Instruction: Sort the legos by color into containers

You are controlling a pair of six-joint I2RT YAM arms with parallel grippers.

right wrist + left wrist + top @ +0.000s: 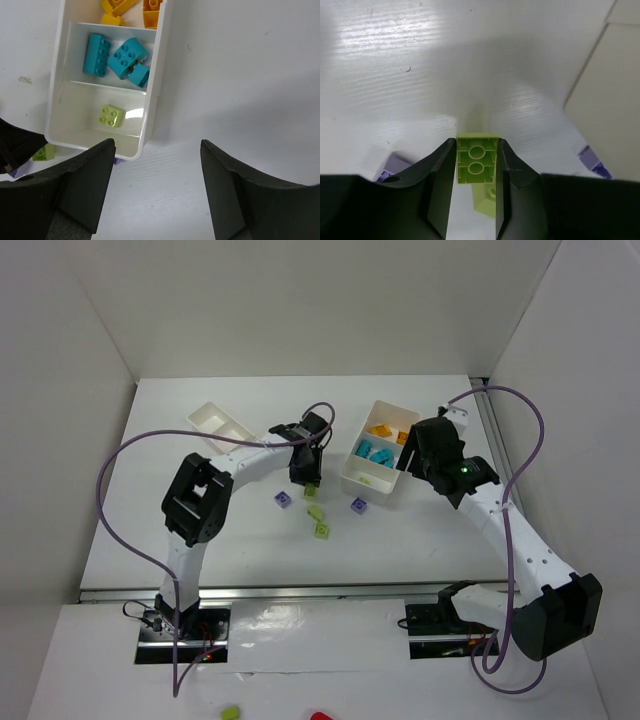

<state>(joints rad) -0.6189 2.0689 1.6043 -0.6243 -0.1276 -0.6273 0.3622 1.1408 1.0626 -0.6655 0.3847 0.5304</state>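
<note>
**Left of the three-section tray [154, 80]: lime brick pinched**

Left gripper [476, 144] clamps the lime brick [476, 161] by its smooth, glossy sides, hollow underside facing the camera. With so narrow a hold on slick plastic, a quick swing could twist it loose. Right gripper [157, 145] hangs wide open and empty over the white tray.

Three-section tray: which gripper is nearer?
Right. The right gripper hangs open off the near right corner of the tray; the left gripper is farther left, shut on a lime green brick.

Loose legos [321, 530] lie on the table [420, 540] just before the larger tray [365, 486].
</note>
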